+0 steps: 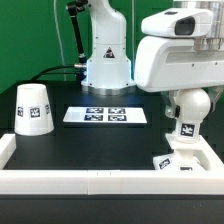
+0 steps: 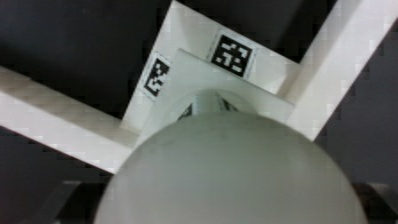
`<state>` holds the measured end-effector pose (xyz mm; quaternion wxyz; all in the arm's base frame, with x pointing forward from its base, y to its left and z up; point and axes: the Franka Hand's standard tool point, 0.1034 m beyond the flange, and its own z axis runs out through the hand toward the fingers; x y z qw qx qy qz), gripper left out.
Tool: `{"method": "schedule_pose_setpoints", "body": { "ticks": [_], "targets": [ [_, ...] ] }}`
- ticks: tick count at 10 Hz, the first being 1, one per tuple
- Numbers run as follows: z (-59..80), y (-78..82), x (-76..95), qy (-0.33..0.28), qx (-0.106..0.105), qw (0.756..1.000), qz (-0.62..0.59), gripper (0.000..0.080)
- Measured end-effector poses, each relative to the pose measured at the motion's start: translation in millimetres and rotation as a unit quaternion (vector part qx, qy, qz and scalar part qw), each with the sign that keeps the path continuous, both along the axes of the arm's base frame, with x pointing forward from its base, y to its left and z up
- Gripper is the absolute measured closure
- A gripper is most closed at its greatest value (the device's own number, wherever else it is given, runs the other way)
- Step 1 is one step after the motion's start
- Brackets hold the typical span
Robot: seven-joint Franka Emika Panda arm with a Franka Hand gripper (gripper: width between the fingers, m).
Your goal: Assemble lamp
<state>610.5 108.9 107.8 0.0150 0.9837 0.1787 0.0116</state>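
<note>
My gripper (image 1: 189, 98) is shut on the round white bulb (image 1: 190, 106) and holds it upright with its tagged neck (image 1: 186, 129) pointing down. The bulb stands on the flat square base (image 1: 174, 161), which lies by the front corner at the exterior view's right. In the wrist view the bulb (image 2: 222, 165) fills the foreground between my dark fingers (image 2: 68, 203). The tagged base (image 2: 192, 55) lies beyond it. The tapered shade (image 1: 33, 108) stands upright on the exterior view's left.
The marker board (image 1: 105, 116) lies flat in the middle of the black table. A raised white wall (image 1: 100, 180) borders the table's front and sides. In the wrist view two wall pieces (image 2: 54, 105) meet by the base. The arm's pedestal (image 1: 106, 60) stands at the back.
</note>
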Motion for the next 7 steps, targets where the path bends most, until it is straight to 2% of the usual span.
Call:
{"method": "schedule_pose_setpoints", "body": {
  "ticks": [3, 7],
  "targets": [
    [-0.4, -2.3, 0.5, 0.003, 0.015, 0.984, -0.179, 0.0222],
    [-0.3, -2.2, 1.5, 0.002, 0.021, 0.955, -0.295, 0.0222]
  ]
}}
